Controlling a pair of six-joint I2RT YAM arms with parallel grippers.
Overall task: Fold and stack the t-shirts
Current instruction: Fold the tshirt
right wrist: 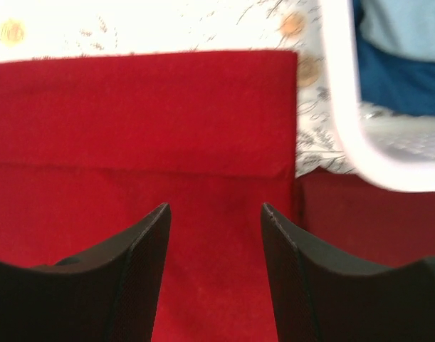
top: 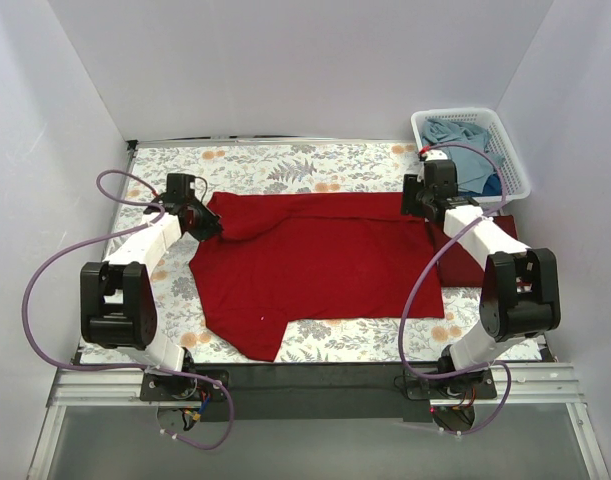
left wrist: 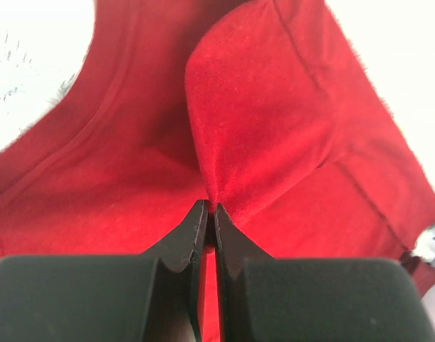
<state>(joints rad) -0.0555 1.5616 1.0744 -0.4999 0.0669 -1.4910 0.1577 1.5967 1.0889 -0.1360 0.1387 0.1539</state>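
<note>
Bright red t-shirt (top: 325,265), spread across the middle of the table (top: 285,160), fold under way: left gripper (left wrist: 210,210) clamped on its far-left corner, right gripper (right wrist: 216,206) agape and empty over the far-right hem, which it probably must grasp next.

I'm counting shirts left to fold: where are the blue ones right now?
In the top view the blue t-shirts lie in the white basket at the table's far right corner, just beyond the right gripper.
</note>
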